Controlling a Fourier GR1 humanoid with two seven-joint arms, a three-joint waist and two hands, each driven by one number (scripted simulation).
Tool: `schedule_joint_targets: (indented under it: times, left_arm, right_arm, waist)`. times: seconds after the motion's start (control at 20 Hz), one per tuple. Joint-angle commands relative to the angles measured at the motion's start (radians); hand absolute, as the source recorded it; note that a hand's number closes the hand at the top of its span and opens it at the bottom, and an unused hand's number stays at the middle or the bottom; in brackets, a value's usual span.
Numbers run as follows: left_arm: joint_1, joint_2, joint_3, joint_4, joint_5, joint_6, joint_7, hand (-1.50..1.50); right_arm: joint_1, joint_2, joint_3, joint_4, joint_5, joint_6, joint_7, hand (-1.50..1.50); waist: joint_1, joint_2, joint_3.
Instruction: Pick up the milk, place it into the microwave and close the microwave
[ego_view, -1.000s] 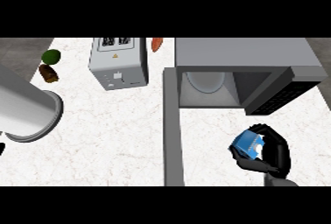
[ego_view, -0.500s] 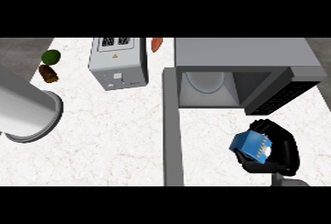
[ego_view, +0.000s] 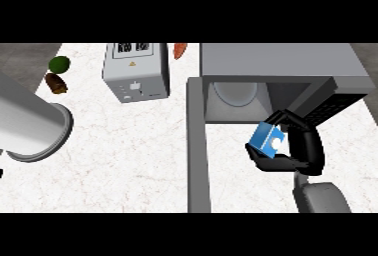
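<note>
Right hand (ego_view: 303, 150) grips milk (ego_view: 267, 140) before open microwave (ego_view: 280, 80).

What you can't see from the head view

The right hand (ego_view: 301, 150) curls round the milk (ego_view: 267, 140), hiding its far side. The left forearm (ego_view: 26, 125) covers its own hand. The carrot (ego_view: 179, 50) and toaster (ego_view: 135, 70) are cut by the top edge; the microwave (ego_view: 280, 62) interior is mostly shadowed.

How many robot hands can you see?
1. The right hand is in front of the open microwave, curled around the blue milk carton. The left hand isn't visible; only a grey forearm shows at the left edge.
</note>
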Motion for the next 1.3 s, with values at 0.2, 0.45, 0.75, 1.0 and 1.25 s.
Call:
schedule_joint_targets:
  times: [0.2,0.45,0.75,1.0,1.25]
  left_arm:
    - [0.012,-0.006,0.046,0.037,0.0,-0.049,-0.034,-1.5]
    - [-0.058,0.013,0.044,0.04,0.012,-0.007,0.023,-1.5]
    - [-0.109,0.074,0.077,0.103,0.049,-0.036,0.016,-1.5]
    - [-0.108,0.04,0.018,0.07,0.022,-0.034,0.031,-1.5]
    - [-0.162,0.07,0.029,0.113,0.034,-0.042,0.024,-1.5]
  right_arm:
    - [-0.296,0.001,-0.061,0.257,0.067,-0.064,0.101,1.5]
    - [-0.505,0.027,-0.134,0.56,0.055,-0.083,-0.011,1.5]
    - [-0.556,-0.001,-0.136,0.613,0.073,-0.088,0.006,1.5]
    - [-0.595,-0.03,-0.158,0.656,0.097,-0.136,-0.051,1.5]
    - [-0.601,-0.044,-0.145,0.659,0.145,-0.204,-0.088,1.5]
  waist:
    - [0.008,0.002,0.0]
    - [0.021,0.008,0.001]
    - [0.039,0.014,0.001]
    - [0.068,0.023,0.002]
    - [0.086,0.032,-0.001]
